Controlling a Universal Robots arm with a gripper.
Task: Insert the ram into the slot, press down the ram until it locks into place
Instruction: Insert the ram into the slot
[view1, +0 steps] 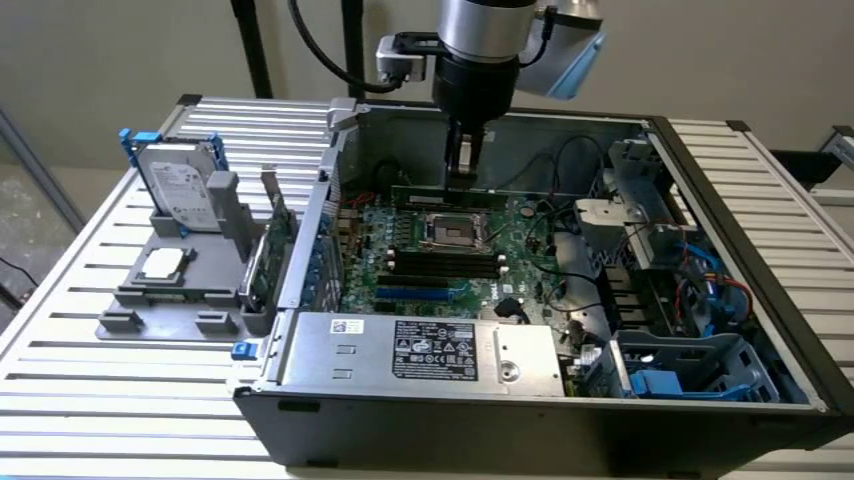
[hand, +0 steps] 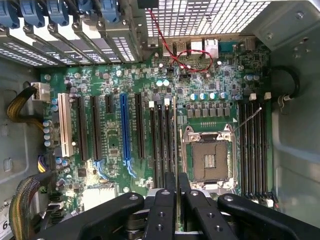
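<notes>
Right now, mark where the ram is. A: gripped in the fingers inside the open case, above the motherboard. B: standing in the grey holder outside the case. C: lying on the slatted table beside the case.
A: the exterior view shows the green ram level at the tip of the fingers, over the motherboard inside the case.

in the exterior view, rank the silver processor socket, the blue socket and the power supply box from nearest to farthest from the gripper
From the gripper:
1. processor socket, just ahead of it, toward the camera.
2. blue socket, further toward the camera.
3. power supply box, nearest the camera.
</notes>
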